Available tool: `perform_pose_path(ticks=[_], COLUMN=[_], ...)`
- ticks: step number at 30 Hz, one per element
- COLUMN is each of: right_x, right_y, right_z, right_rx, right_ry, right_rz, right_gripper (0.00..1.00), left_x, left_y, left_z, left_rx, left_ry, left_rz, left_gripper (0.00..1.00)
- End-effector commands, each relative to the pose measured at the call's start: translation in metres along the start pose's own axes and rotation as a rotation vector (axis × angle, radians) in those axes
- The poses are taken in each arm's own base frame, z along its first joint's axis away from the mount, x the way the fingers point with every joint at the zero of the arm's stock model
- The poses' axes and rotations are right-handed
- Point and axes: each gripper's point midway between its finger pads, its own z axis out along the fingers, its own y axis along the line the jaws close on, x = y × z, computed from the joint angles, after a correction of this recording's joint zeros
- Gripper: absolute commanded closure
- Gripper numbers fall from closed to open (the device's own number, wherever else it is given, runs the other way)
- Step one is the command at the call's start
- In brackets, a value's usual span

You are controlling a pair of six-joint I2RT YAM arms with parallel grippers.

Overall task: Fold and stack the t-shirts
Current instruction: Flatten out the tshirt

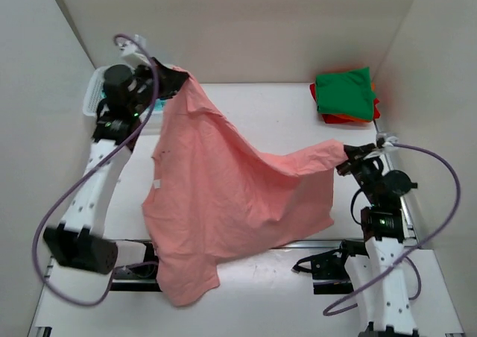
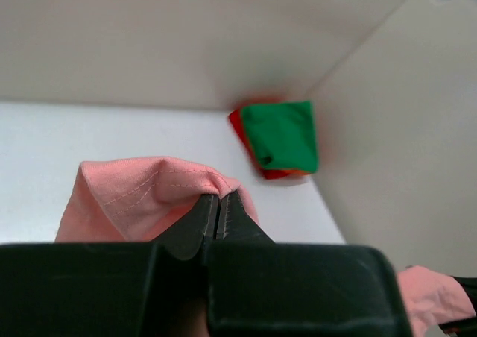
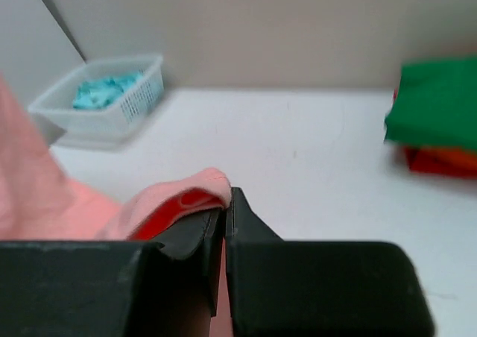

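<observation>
Currently, the salmon pink t-shirt (image 1: 216,195) hangs spread between both arms above the desk (image 1: 276,113). The left jaws are pressed together on a stitched edge of this shirt, raised at the far left, near the white mesh basket (image 1: 91,91). The right jaws are pressed together on another edge of the same shirt at the right, nearer than the left grip point. From these two grip points the cloth drapes toward the near side, its lowest part lying between the arm bases. A teal t-shirt (image 3: 108,91) lies crumpled inside the basket. At the far right corner, a folded green t-shirt (image 1: 344,92) tops a stack, with red and orange t-shirts (image 1: 343,118) beneath it.
</observation>
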Motion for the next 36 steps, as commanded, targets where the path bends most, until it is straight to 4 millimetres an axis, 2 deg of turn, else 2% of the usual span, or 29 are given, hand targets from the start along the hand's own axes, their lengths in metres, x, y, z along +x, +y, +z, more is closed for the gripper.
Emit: perform_pose_path(ticks=[1, 2, 3, 4, 5, 6, 7, 8, 9, 10, 12, 13, 14, 15, 16, 17, 18, 19, 20, 22, 23, 25, 26, 28, 29, 31, 32, 35, 36], right_x=[0.009, 0.028, 0.050, 0.051, 0.069, 0.077, 0.091, 0.090, 0.098, 0.106, 0.105, 0.110, 0.103, 0.107, 0.109, 0.116, 0.125, 0.131, 0.145, 0.166, 0.184, 0.209, 0.217, 0.233, 0.237, 0.242, 0.247, 0.248, 0.250], right_y=[-0.014, -0.025, -0.042, -0.050, -0.069, -0.090, -0.109, -0.129, -0.156, -0.169, -0.190, -0.192, -0.193, -0.188, -0.186, -0.181, -0.176, -0.172, -0.172, -0.159, -0.150, -0.139, -0.132, -0.121, -0.114, -0.102, -0.099, -0.092, -0.091], right_z=[0.024, 0.035, 0.046, 0.055, 0.069, 0.091, 0.099, 0.123, 0.134, 0.133, 0.134, 0.125, 0.118, 0.106, 0.099, 0.084, 0.070, 0.057, 0.043, 0.022, 0.010, -0.010, -0.020, -0.036, -0.039, -0.047, -0.055, -0.064, -0.072], right_rx=[-0.007, 0.002, 0.047, 0.067, 0.116, 0.166, 0.247, 0.308, 0.435, 0.486, 0.587, 0.614, 0.655, 0.666, 0.676, 0.682, 0.692, 0.689, 0.706, 0.680, 0.656, 0.647, 0.649, 0.645, 0.632, 0.610, 0.620, 0.613, 0.618], right_ry=[-0.052, -0.012, 0.044, 0.037, 0.092, 0.135, 0.196, 0.230, 0.289, 0.338, 0.369, 0.391, 0.373, 0.381, 0.379, 0.394, 0.409, 0.440, 0.480, 0.555, 0.626, 0.750, 0.799, 0.869, 0.895, 0.925, 0.963, 1.022, 1.058], right_rz=[-0.001, 0.006, 0.041, 0.033, 0.059, 0.074, 0.093, 0.100, 0.119, 0.132, 0.168, 0.166, 0.156, 0.148, 0.143, 0.154, 0.186, 0.207, 0.238, 0.291, 0.310, 0.299, 0.294, 0.302, 0.302, 0.314, 0.318, 0.308, 0.304], right_gripper=[1.00, 1.00, 1.00, 1.00, 0.98, 0.71, 0.57, 0.42, 0.28, 0.20, 0.20, 0.21, 0.23, 0.27, 0.30, 0.31, 0.31, 0.31, 0.32, 0.32, 0.34, 0.35, 0.35, 0.35, 0.36, 0.35, 0.36, 0.36, 0.36], left_x=[0.011, 0.030, 0.025, 0.052, 0.068, 0.079, 0.082, 0.082, 0.064, 0.075, 0.082, 0.080, 0.081, 0.110, 0.091, 0.097, 0.126, 0.132, 0.119, 0.163, 0.165, 0.209, 0.209, 0.243, 0.246, 0.266, 0.268, 0.297, 0.301], left_y=[0.039, 0.064, 0.064, 0.095, 0.123, 0.151, 0.163, 0.183, 0.183, 0.200, 0.207, 0.204, 0.200, 0.209, 0.185, 0.177, 0.188, 0.181, 0.160, 0.162, 0.149, 0.145, 0.141, 0.142, 0.139, 0.137, 0.139, 0.148, 0.150], left_z=[0.051, 0.076, 0.091, 0.120, 0.149, 0.180, 0.194, 0.214, 0.221, 0.230, 0.228, 0.223, 0.209, 0.197, 0.181, 0.157, 0.138, 0.112, 0.096, 0.058, 0.047, 0.013, 0.003, -0.027, -0.036, -0.066, -0.072, -0.113, -0.119], left_rx=[-0.046, -0.087, -0.081, -0.131, -0.192, -0.238, -0.257, -0.312, -0.313, -0.339, -0.367, -0.380, -0.399, -0.423, -0.395, -0.391, -0.426, -0.428, -0.387, -0.420, -0.396, -0.420, -0.421, -0.437, -0.432, -0.435, -0.445, -0.492, -0.503], left_ry=[-0.045, 0.000, -0.007, 0.052, 0.083, 0.100, 0.109, 0.101, 0.070, 0.086, 0.123, 0.129, 0.141, 0.188, 0.148, 0.140, 0.177, 0.190, 0.171, 0.306, 0.328, 0.487, 0.494, 0.597, 0.604, 0.654, 0.654, 0.763, 0.785], left_rz=[0.063, 0.064, 0.079, 0.077, 0.077, 0.086, 0.079, 0.064, 0.057, 0.028, -0.022, -0.014, 0.015, 0.025, 0.037, 0.042, 0.008, -0.011, -0.028, -0.059, -0.032, -0.013, -0.008, -0.020, -0.030, -0.039, -0.029, -0.013, 0.001], left_gripper=[1.00, 1.00, 1.00, 0.96, 0.81, 0.66, 0.57, 0.54, 0.50, 0.45, 0.43, 0.42, 0.41, 0.41, 0.41, 0.41, 0.41, 0.41, 0.42, 0.42, 0.43, 0.42, 0.42, 0.43, 0.43, 0.43, 0.44, 0.43, 0.44])
